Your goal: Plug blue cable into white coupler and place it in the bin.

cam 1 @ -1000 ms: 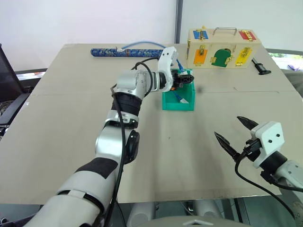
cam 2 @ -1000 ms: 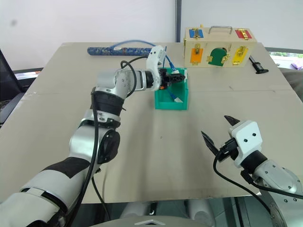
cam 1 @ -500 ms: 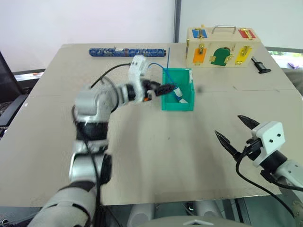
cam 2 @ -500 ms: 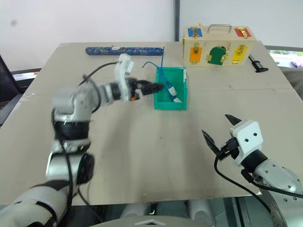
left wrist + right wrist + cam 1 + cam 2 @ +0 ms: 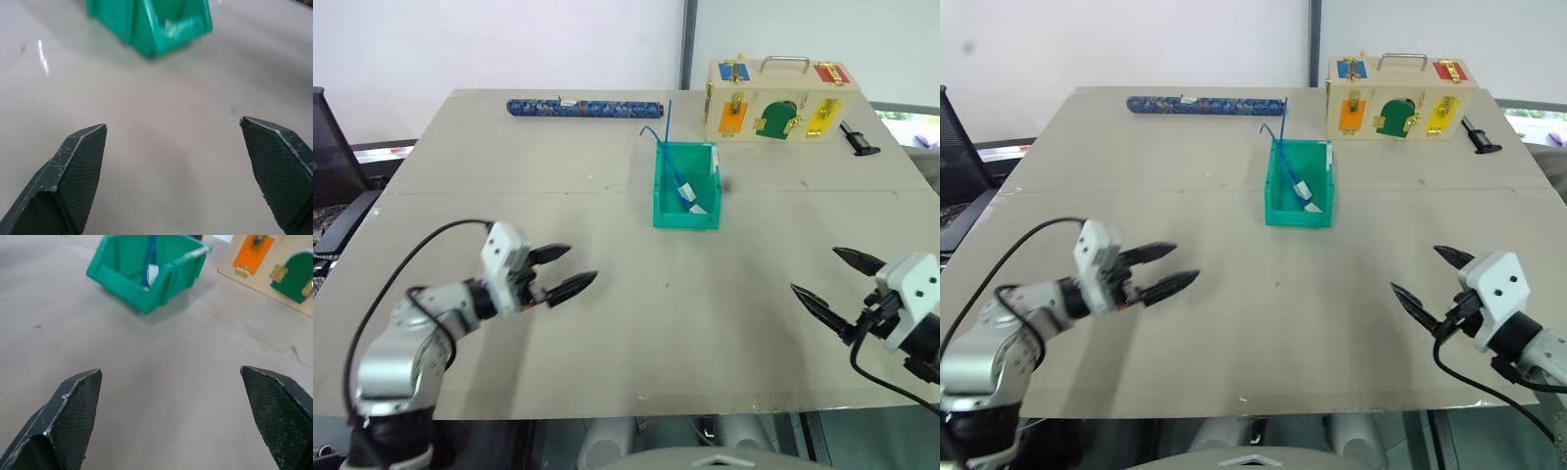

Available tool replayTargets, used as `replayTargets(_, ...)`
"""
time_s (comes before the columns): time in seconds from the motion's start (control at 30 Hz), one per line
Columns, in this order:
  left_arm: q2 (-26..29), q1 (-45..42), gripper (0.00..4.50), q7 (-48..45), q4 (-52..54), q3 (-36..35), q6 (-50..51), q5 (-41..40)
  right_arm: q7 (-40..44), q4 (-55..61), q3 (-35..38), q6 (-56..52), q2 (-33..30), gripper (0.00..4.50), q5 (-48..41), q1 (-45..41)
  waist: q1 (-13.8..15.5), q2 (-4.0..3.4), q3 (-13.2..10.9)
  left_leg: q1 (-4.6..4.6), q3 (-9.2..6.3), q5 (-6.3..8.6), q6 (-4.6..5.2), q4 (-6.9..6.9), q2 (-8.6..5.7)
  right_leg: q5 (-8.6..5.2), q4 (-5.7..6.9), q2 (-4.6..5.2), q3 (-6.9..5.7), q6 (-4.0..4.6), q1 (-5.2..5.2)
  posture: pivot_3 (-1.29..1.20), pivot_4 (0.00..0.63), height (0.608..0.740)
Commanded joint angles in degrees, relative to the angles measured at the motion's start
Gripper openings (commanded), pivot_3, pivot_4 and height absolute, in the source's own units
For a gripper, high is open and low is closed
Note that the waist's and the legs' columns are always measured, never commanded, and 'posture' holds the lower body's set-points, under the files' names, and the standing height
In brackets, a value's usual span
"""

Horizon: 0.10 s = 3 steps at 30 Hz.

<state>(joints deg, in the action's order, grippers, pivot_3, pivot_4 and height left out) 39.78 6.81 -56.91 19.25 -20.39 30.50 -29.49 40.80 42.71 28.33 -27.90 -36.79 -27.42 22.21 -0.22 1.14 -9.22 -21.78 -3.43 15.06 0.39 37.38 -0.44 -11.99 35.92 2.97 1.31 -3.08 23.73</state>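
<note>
The teal-green bin (image 5: 686, 217) stands in the middle of the table. Inside it lies the blue cable (image 5: 676, 168), one end sticking up over the bin's back rim, its lower end at the white coupler (image 5: 697, 208). My left gripper (image 5: 582, 262) hovers open and empty over the table's front left, well away from the bin. At the front right my right gripper (image 5: 814, 269) is open and empty too. The right wrist view looks past the right gripper (image 5: 170, 369) at the bin (image 5: 142, 296) with the cable (image 5: 152, 252) and the coupler (image 5: 152, 271) inside.
A pale wooden box (image 5: 778, 98) with coloured latches stands at the back right, a small black tool (image 5: 857, 139) beside it. A dark-blue patterned roll (image 5: 582, 107) lies along the table's back edge. Bare tabletop stretches between the grippers and the bin.
My left arm has pulled back from the bin to the front left, its gripper opening and leaving the cable with the coupler in the bin. The right gripper drifted slightly right.
</note>
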Motion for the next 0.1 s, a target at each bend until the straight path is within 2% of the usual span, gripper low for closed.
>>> replayTargets(0.03, 1.5, 4.5, 4.46, -2.1, 1.4, -3.1, -4.4, 0.3, 2.8, -1.2, 3.2, 3.7, -0.4, 4.5, 0.0, 2.5, 0.0, 0.0, 0.0, 0.02, 0.01, 0.0, 0.0, 0.0, 0.02, -0.02, 0.0, 0.0, 0.0, -0.03, -0.01, 0.0, 0.15, 0.74)
replayTargets(0.1, 1.7, 6.2, 4.46, -1.8, 1.8, -3.4, -5.0, 0.1, 3.6, -2.2, 3.9, 5.5, -0.3, 4.5, 0.5, 3.9, 0.1, 0.0, 0.0, 0.02, 0.01, 0.0, 0.0, 0.01, 0.04, -0.04, 0.0, 0.01, -0.02, -0.06, -0.03, 0.0, 0.15, 0.74)
